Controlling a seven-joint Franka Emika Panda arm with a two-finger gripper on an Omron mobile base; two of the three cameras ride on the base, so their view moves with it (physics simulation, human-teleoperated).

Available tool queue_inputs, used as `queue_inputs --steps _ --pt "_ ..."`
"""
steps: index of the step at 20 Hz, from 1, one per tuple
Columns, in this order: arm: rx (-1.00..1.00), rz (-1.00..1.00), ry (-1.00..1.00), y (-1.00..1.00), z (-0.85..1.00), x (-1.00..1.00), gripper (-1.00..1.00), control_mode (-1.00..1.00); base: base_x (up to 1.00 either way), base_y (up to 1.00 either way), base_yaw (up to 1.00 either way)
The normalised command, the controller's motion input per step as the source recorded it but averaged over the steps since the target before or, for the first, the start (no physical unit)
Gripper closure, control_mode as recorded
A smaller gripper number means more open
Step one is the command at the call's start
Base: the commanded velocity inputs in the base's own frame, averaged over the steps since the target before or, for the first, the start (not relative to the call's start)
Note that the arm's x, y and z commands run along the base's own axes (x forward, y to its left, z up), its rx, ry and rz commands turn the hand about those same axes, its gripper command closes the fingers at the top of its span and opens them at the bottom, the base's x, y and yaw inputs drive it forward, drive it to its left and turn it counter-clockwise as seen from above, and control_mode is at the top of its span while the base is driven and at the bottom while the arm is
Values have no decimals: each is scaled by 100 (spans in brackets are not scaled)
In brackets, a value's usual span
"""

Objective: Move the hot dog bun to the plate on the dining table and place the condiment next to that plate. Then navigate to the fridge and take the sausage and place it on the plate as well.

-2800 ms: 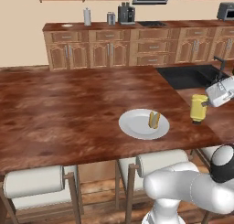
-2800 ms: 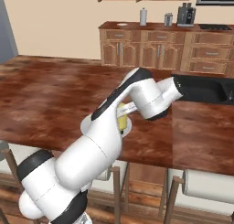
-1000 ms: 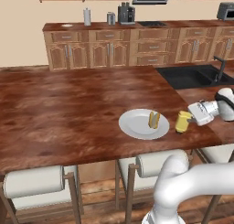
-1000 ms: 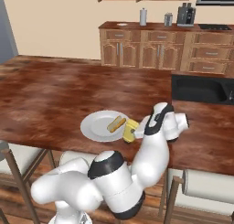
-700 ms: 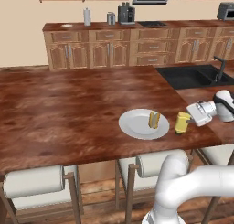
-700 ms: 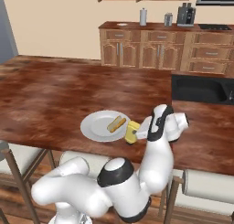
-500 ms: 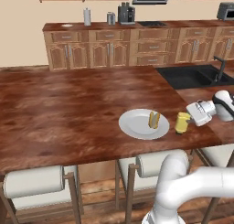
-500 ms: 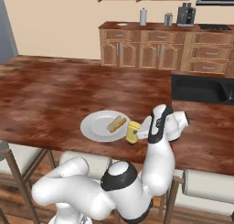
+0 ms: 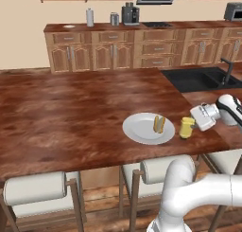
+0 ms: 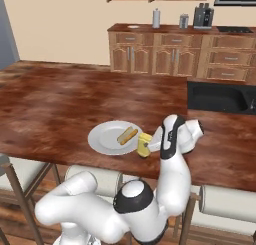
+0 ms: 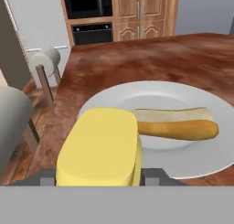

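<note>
Bun already on plate, right of centre. Bottle just beside plate's right rim, low over or on surface, clamped in tool; contact below hard to tell. Left: release, drive to fridge, fetch sausage. Sink behind; stools under near edge. Nothing blocking withdrawal.

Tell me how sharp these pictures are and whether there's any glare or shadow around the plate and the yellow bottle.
Left base view: evenly lit, crisp; the dining table has a soft sheen, no harsh glare. Right base view: the plate and the condiment cast no visible shadows. Hand view: the condiment looms large and soft-edged, while the hot dog bun looks clearer.
</note>
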Motion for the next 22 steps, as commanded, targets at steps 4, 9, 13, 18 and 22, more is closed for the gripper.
queue_inputs --steps 4,9,13,18,22 --pt "0 0 0 34 -14 38 100 -100 0 0 0" --pt "0 0 0 15 -35 17 100 -100 0 0 0" --pt "-4 0 0 0 -46 0 -100 -100 0 0 0" --pt "-3 0 0 -1 -35 0 -100 -100 0 0 0" --pt "-3 0 -1 -3 -25 -6 -100 -100 0 0 0"
